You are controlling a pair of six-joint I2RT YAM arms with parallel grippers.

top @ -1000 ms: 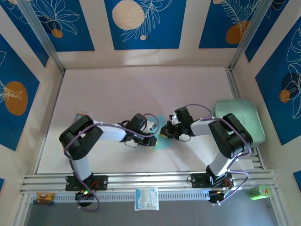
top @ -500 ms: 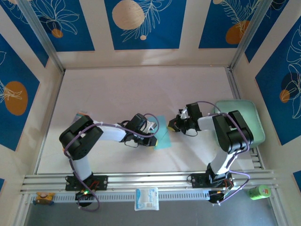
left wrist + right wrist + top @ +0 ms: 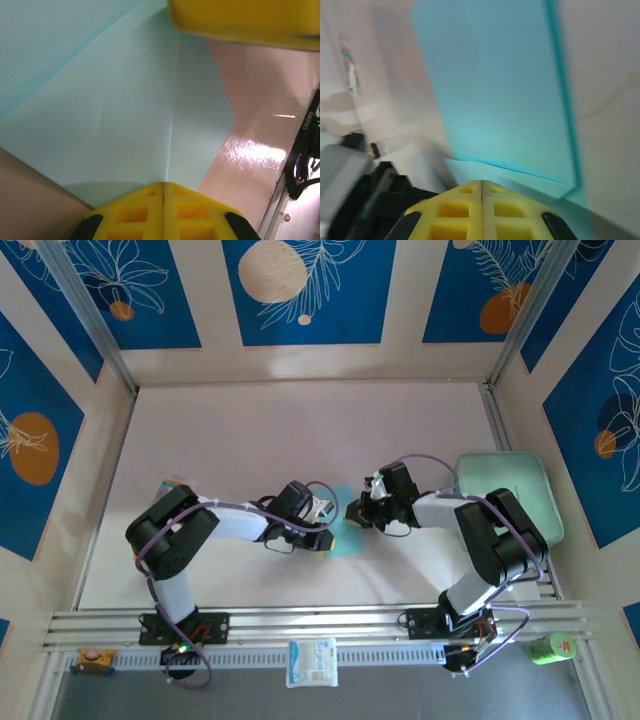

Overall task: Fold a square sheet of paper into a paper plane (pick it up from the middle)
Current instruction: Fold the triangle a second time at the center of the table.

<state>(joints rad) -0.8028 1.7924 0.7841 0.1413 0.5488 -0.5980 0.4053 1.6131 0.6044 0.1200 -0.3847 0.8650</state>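
Light blue sheet of paper (image 3: 346,540) lies on the desk (image 3: 250,440), mid-width and nearer the front edge. It has a centre crease and a layer folded over. Left gripper (image 3: 327,532) is at its left edge, fingers pressed together. Right gripper (image 3: 357,513) is at its far right part, fingers also together. Can't tell if either one pinches the paper.
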